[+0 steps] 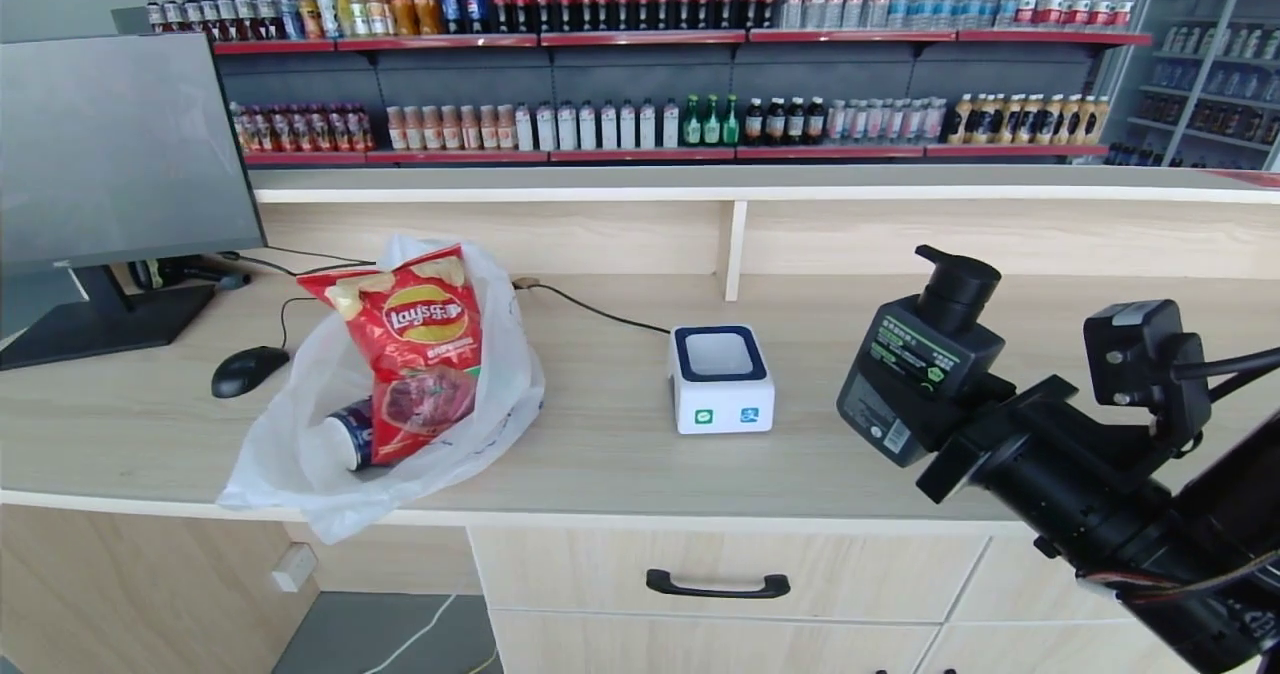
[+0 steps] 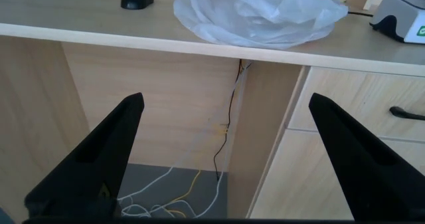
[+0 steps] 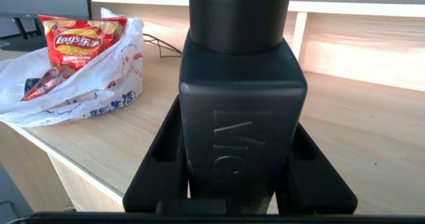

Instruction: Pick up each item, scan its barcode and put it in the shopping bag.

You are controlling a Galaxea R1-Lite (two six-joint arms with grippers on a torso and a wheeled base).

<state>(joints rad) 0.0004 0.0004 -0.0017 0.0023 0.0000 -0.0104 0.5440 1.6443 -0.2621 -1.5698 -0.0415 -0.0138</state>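
Clamping the dark bottle (image 1: 915,364) by its lower body, the right gripper (image 1: 962,432) holds it off the counter (image 1: 620,464). The bottle's long axis is tilted, with the cap toward 1 o'clock and the base toward 7 o'clock. The left gripper (image 2: 226,101) hangs with fingers spread and nothing in them, in front of the counter's front edge, so the right arm is much the nearer for this step. The scanner (image 1: 720,379) sits at about 9 o'clock from the bottle, window facing up; I judge the labelled face must be swung that way and turned downward. Farther along at 9 o'clock lies the shopping bag (image 1: 505,394), already holding a chip packet (image 1: 425,339) and a can (image 1: 350,434).
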